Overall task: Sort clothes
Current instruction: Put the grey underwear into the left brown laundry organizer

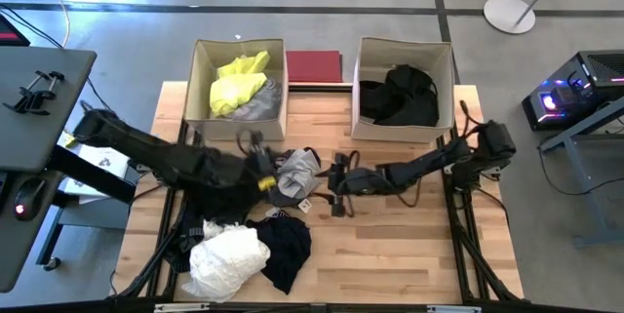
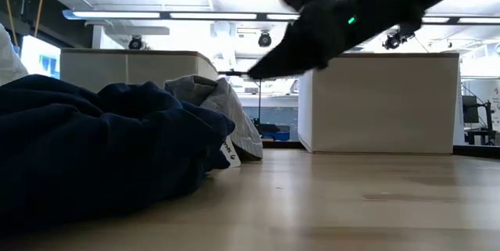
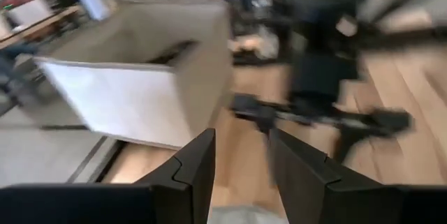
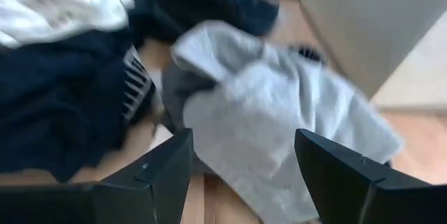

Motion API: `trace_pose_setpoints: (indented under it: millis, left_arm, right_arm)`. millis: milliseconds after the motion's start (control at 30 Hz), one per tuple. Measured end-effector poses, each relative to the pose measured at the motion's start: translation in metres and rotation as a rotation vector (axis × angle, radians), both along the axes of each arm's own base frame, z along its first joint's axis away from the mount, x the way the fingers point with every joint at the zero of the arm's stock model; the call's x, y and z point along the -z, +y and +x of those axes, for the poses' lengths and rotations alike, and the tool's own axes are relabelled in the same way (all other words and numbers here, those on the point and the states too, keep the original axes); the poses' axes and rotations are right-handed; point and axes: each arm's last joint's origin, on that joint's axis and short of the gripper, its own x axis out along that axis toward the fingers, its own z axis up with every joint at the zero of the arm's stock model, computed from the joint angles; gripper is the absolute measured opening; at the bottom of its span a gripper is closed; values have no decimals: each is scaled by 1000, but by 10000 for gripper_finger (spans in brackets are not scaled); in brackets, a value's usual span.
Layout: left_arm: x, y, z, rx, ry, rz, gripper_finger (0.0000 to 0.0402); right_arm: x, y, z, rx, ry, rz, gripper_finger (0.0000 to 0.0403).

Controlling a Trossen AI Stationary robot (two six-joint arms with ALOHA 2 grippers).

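Tabletop: right claw (image 1: 334,184) open toward, seemingly, grey garment (image 1: 296,174).

The left gripper (image 1: 261,162) sits at frame centre-left, fingers slightly parted. The right gripper (image 1: 334,188) lies mid-frame, fingers (image 4: 150,175) spread wide.

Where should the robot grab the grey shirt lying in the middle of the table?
Probably at the raised fold on top of the grey shirt. It lies crumpled, not flat, with bunched ridges to pinch. Coming from above on the right gripper side looks best: those fingers are open and facing it, while dark clothes crowd its far side.
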Motion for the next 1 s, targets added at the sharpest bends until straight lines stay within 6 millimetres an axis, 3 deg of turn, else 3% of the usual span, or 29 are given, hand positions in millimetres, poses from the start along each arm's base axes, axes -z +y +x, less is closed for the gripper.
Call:
trace_pose_setpoints:
  millis: [133, 267, 467, 733, 867, 1000]
  left_arm:
    - [36, -19, 20, 64, 138, 98, 124]
    - [58, -26, 39, 38, 130, 122, 126]
    - [75, -16, 64, -66, 219, 50, 160]
    - [104, 13, 74, -221, 418, -189, 203]
    - [118, 21, 71, -271, 505, -303, 178]
    - [124, 23, 66, -313, 556, -347, 100]
  right_arm:
    - [0, 1, -1, 46, 126, 49, 238]
    - [-5, 12, -19, 103, 238, 40, 238]
    - [-19, 33, -55, 211, 343, -34, 238]
    - [-29, 55, -83, 298, 309, -88, 238]
    - [-29, 61, -86, 304, 293, -106, 238]
    - [-29, 61, -86, 304, 290, -110, 238]
